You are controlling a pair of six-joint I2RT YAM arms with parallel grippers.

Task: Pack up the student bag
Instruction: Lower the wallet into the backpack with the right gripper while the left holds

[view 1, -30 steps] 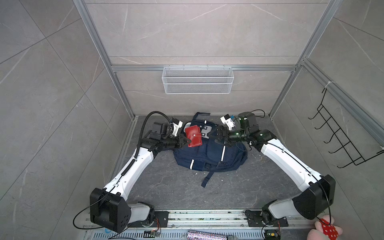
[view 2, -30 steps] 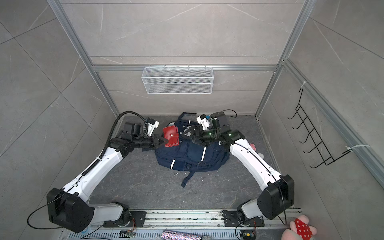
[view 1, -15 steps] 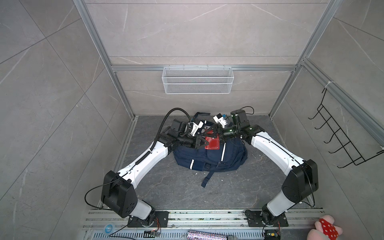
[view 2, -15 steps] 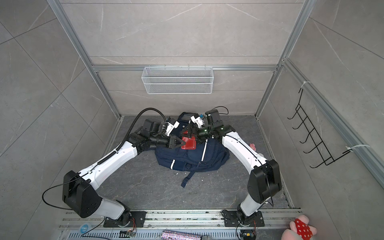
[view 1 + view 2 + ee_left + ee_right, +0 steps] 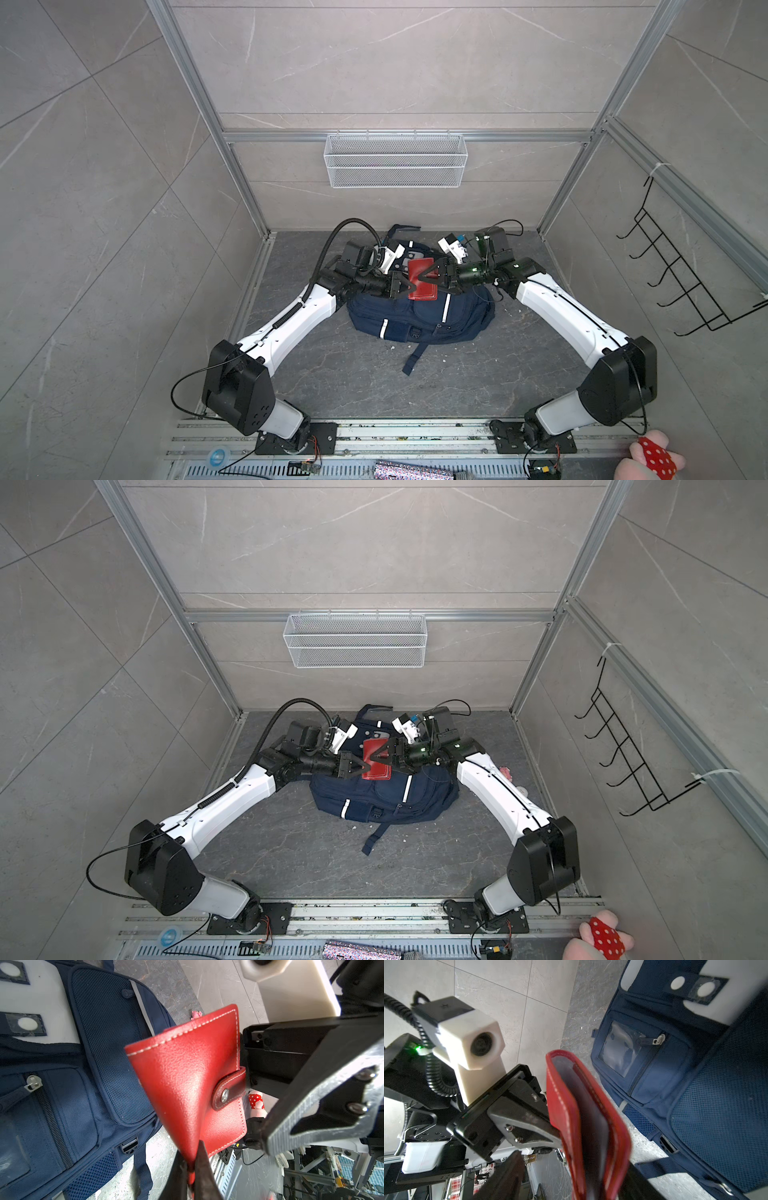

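The student bag (image 5: 419, 316) looks limp, best taken by a zip pull (image 5: 33, 1083); left fingers (image 5: 204, 1169) pinch the red wallet (image 5: 187, 1076), right fingers (image 5: 307, 1118) wide.

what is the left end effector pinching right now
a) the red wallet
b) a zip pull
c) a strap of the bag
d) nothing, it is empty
a: in the left wrist view the left end effector is shut on the edge of the red wallet, which it holds clear of the student bag.
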